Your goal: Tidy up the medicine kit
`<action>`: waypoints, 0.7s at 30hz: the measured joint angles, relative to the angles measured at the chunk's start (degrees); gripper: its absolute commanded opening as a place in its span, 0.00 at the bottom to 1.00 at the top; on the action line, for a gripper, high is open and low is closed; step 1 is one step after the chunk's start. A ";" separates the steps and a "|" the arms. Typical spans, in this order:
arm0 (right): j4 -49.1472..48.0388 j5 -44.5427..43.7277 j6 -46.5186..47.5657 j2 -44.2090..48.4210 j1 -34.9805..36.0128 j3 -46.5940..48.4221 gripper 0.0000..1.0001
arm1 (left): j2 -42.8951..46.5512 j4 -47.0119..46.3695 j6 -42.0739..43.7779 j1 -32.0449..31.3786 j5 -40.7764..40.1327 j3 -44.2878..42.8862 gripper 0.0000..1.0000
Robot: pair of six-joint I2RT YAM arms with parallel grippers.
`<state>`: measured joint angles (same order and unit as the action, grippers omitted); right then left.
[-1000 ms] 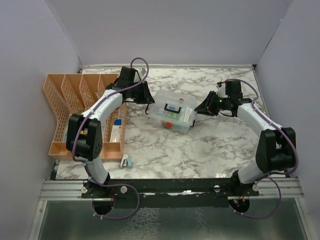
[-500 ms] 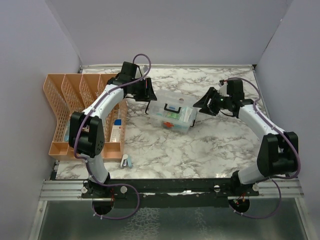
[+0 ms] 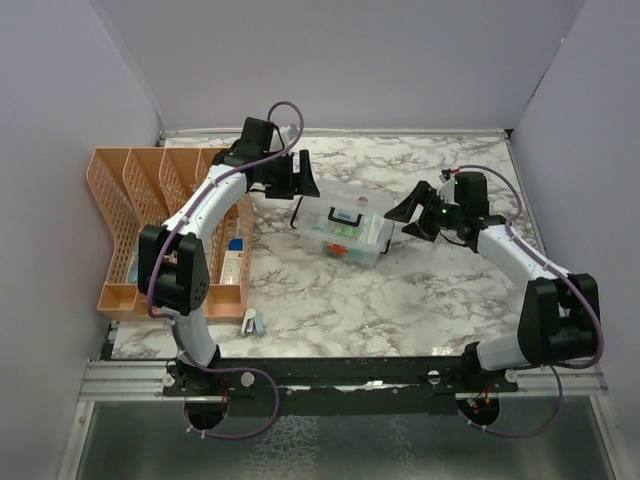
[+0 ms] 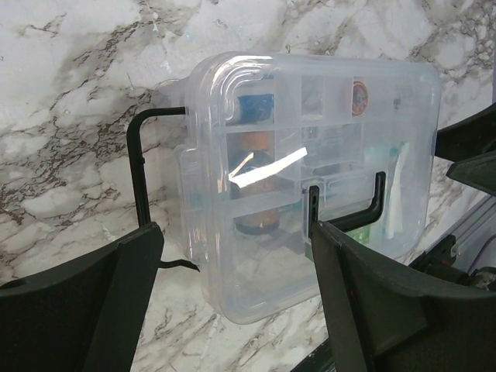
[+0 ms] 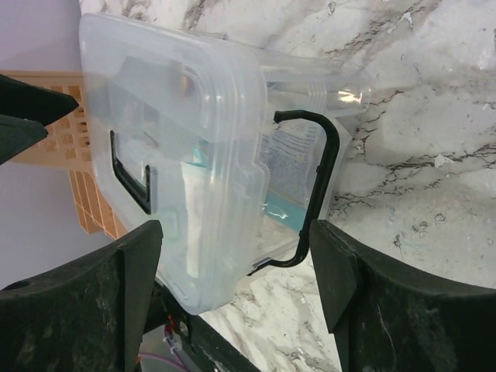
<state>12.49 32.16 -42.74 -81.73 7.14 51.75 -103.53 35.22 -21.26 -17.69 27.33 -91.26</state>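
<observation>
Counter (image 3: 330,300): white marble with grey veins, walled in on three sides.
Small pale object (image 3: 252,322): lies at the near edge of the counter, just off the orange organizer's near corner; too small to name.
Orange organizer (image 3: 130,200): lattice desk rack along the left side, with a white and blue box (image 3: 234,258) standing in its nearest right slot.
Medicine kit (image 3: 348,228): sits mid-counter, lid shut, a little skewed, between the two claws. It is clear plastic – small packets and an orange item show through the lid.
Kit handle (image 3: 346,215): black, folded flat on top of the lid.
Left claw (image 3: 303,182): off the kit's far-left corner, fingers spread wide and holding nothing. In its wrist view the medicine kit (image 4: 310,170) fills the space ahead of the left claw (image 4: 236,231), beyond the fingertips rather than between them.
Left clip (image 4: 139,170): black wire bail, swung out from the kit's end toward that claw; whether a finger touches it cannot be told.
Right claw (image 3: 405,215): just beside the kit's right end, jaws wide apart and empty.
Right wrist view: the medicine kit (image 5: 178,155) lies ahead of the right claw (image 5: 236,229) – its black clip (image 5: 322,178) stands out from the near end, the orange organizer (image 5: 77,178) behind.
</observation>
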 measured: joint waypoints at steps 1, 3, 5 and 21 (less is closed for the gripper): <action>-1.14 0.00 -0.09 0.00 0.00 -1.09 0.80 | -0.09 0.02 0.15 0.00 0.00 0.04 0.79; -3.30 0.00 -0.35 0.00 0.00 -3.06 0.81 | -0.50 0.02 0.31 0.00 0.00 0.07 0.77; -6.56 -0.02 -0.96 0.02 0.00 -5.27 0.83 | -1.16 0.02 0.39 0.00 0.00 0.09 0.75; -27.08 -1.42 -8.31 -1.77 0.20 -14.82 0.89 | -4.07 -0.20 -3.56 0.00 0.70 1.55 0.49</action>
<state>-14.59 30.74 -51.05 -83.50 7.33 36.93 -107.59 35.03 -24.82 -17.69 28.03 -89.71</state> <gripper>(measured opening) 0.887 0.506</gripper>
